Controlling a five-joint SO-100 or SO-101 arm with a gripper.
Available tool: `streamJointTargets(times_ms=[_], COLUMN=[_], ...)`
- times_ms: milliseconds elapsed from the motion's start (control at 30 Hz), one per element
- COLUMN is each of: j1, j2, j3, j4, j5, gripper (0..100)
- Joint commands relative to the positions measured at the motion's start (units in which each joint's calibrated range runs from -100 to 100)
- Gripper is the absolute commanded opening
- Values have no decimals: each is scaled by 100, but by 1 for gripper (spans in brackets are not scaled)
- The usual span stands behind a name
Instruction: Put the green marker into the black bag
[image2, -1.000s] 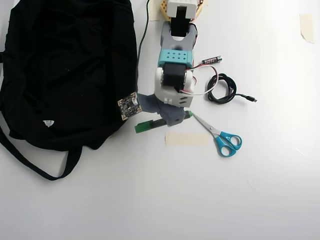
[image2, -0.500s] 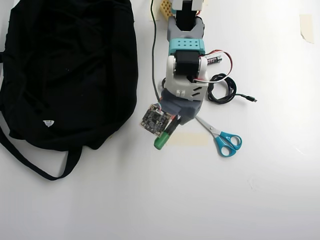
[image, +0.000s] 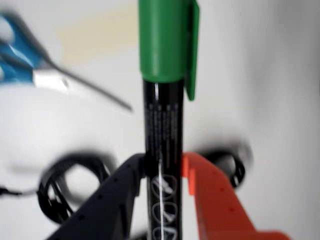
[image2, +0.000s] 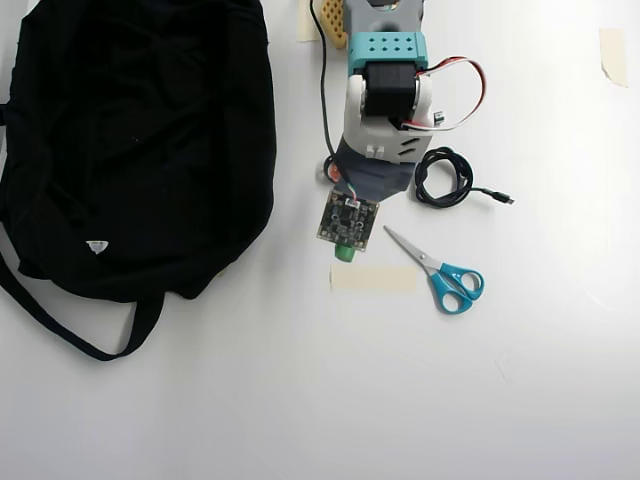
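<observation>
The green marker (image: 162, 125) is pinched in the pincer (image: 164, 170), one dark finger (image: 107, 200) and one orange finger (image: 212, 200) pressed against either side of its glossy black printed barrel. The wrist view shows this grip plainly, with the smooth green cap and its clip pointing up the picture, toward the camera. In the overhead view only the round green cap tip (image2: 344, 251) peeks out below the small circuit board (image2: 349, 219) mounted on the arm, near the middle of the white table (image2: 300, 400); the fingers are hidden there under the arm.

The black bag (image2: 130, 140), soft creased fabric with a tiny white label and a long strap trailing toward the table's left edge, fills the table's upper left in the overhead view and does not appear in the wrist view. The marker is well apart from it, to its right.

Blue-handled scissors (image2: 440, 270) lie right of the marker, their blades closed, with a pale strip of tape (image2: 373, 279) just beside them. A coiled black cable (image2: 443, 178) lies nearer the table's top edge; it shows blurred in the wrist view (image: 65, 190).
</observation>
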Motion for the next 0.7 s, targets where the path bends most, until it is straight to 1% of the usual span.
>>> streamJointTargets(times_ms=[0,100,233,367,533,667], j1=[-46,-61,-136,-91,21,305], j2=[-1051,-1466,-1997,-2437,-2918,-3325], j3=[907,1276,1626,2093,2597,2947], j4=[34,34,43,43,43,43], j5=[46,72,334,434,445,445], gripper=[2,2,2,2,2,2])
